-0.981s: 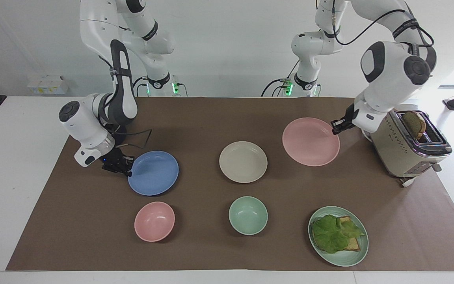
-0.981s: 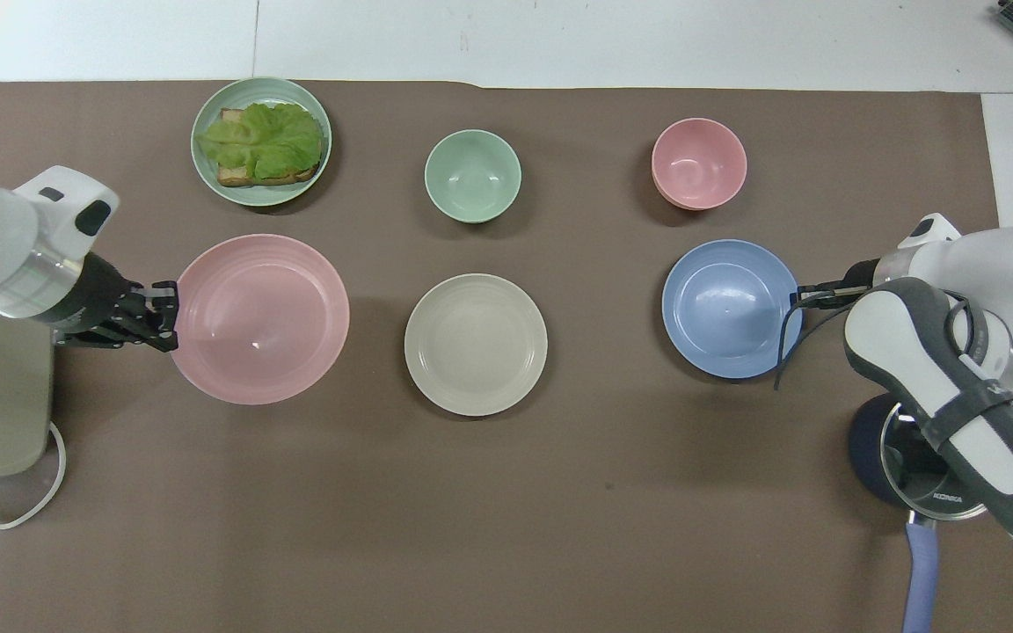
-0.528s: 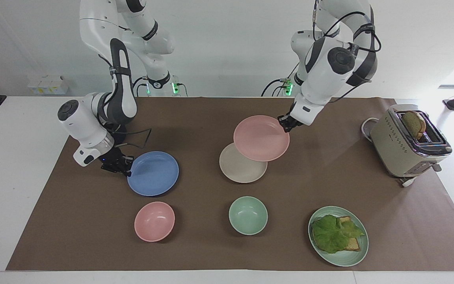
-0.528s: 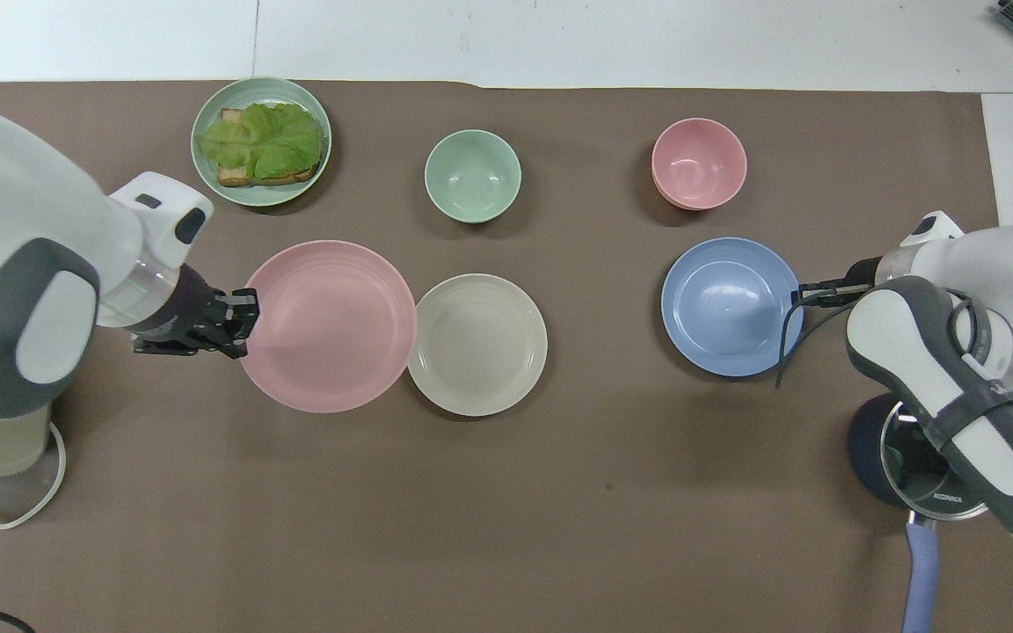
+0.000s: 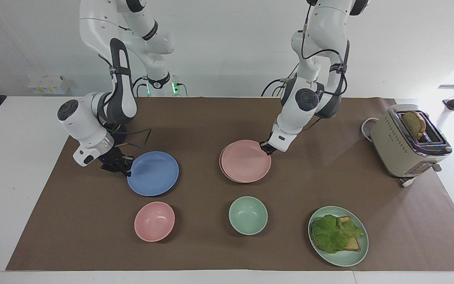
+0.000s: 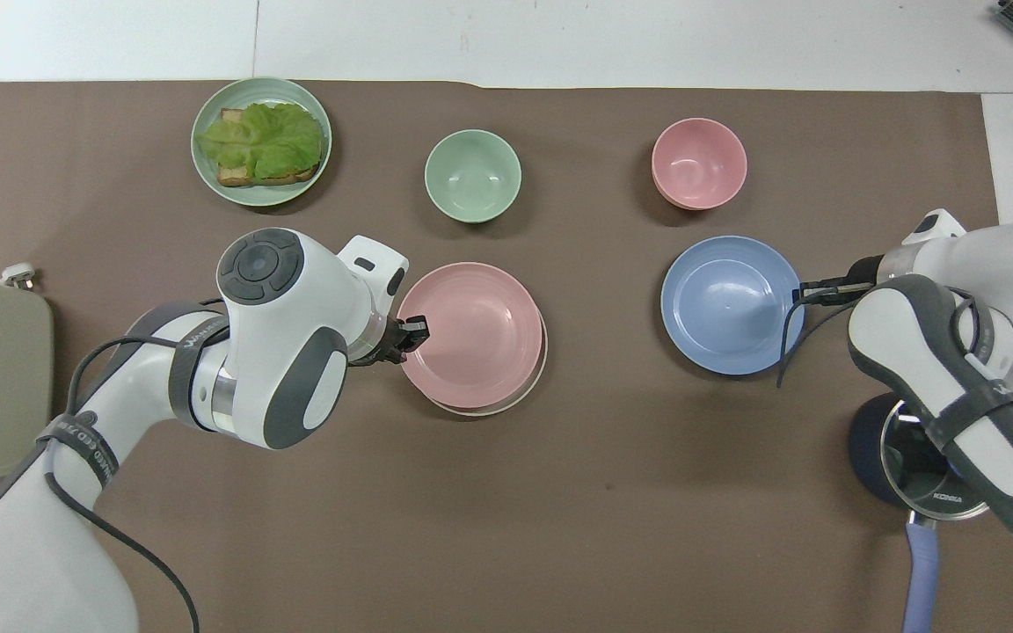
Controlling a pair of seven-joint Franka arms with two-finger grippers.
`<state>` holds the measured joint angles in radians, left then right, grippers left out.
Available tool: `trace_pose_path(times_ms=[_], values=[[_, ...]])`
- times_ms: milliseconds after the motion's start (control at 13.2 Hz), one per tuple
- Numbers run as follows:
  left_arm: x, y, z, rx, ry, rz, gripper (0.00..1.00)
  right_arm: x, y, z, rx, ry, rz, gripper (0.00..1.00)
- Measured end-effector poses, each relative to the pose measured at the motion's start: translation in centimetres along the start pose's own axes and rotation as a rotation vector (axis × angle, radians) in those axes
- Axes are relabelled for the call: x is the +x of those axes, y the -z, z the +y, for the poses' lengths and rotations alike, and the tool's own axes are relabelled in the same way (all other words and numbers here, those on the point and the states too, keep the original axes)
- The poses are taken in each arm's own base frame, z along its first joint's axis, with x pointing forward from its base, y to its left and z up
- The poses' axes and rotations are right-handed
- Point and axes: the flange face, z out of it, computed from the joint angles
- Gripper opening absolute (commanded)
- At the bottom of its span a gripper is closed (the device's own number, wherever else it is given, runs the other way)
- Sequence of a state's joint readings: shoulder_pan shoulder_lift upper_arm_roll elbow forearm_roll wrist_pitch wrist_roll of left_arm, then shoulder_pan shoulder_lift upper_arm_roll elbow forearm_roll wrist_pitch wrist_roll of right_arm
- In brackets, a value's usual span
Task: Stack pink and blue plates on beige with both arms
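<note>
Now that the left gripper (image 5: 267, 148), clamped on the pink plate (image 5: 246, 161), has lowered it onto the beige plate (image 6: 531, 389), release comes next; the right gripper (image 5: 121, 167) grips the blue plate (image 5: 153, 173)

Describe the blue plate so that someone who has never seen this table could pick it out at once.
Start at the brown mat and go to the right arm's end. There the right gripper is shut on the rim of the blue plate, which lies nearer to the robots than the pink bowl. It is the only blue dish, and shallower than that bowl.
</note>
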<state>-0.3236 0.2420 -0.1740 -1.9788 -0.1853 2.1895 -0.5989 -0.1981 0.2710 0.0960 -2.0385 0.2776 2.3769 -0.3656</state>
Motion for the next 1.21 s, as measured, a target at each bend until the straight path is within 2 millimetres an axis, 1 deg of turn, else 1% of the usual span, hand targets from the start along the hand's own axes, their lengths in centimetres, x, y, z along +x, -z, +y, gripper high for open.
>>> trace_pose_path(times_ms=[75,151,226,453,679,755,830,906,981,1132,1208], values=[[-0.3,0.1,0.5,-0.003,-0.009,0.005,0.0,0.3,0.6,-0.3,0.0,0.005,0.008,0.0],[-0.6,0.1,0.9,-0.006,-0.019,0.009,0.56,0.5,1.3,-0.7,0.003,0.008,0.009,0.0],[-0.9,0.1,1.2,-0.007,-0.026,0.011,1.0,0.7,2.3,-1.2,0.006,0.009,0.012,0.0],[-0.8,0.1,1.2,-0.007,-0.028,0.013,1.0,0.6,5.2,-2.8,0.015,0.003,0.009,0.0],[-0.4,0.5,1.0,-0.01,-0.022,0.018,1.0,0.0,8.6,-4.5,0.025,-0.007,-0.002,0.0],[-0.1,0.7,0.7,-0.011,-0.021,0.024,1.0,-0.2,9.8,-4.9,0.029,-0.007,-0.007,0.0],[0.8,1.3,-0.1,-0.01,-0.027,0.031,1.0,-0.5,11.2,-5.4,0.032,-0.002,-0.011,0.0],[2.1,2.4,-1.5,-0.004,-0.044,0.031,1.0,-0.7,12.7,-5.9,0.036,0.0,-0.016,0.0],[3.9,4.0,-3.5,0.011,-0.069,0.027,1.0,-0.9,14.3,-6.5,0.04,-0.003,-0.023,0.0],[7.3,7.8,-8.4,0.055,-0.112,0.041,1.0,-1.2,17.0,-7.4,0.045,-0.009,-0.028,0.0],[8.6,9.7,-10.8,0.067,-0.134,0.05,1.0,-1.3,17.9,-7.7,0.046,-0.007,-0.027,0.0]])
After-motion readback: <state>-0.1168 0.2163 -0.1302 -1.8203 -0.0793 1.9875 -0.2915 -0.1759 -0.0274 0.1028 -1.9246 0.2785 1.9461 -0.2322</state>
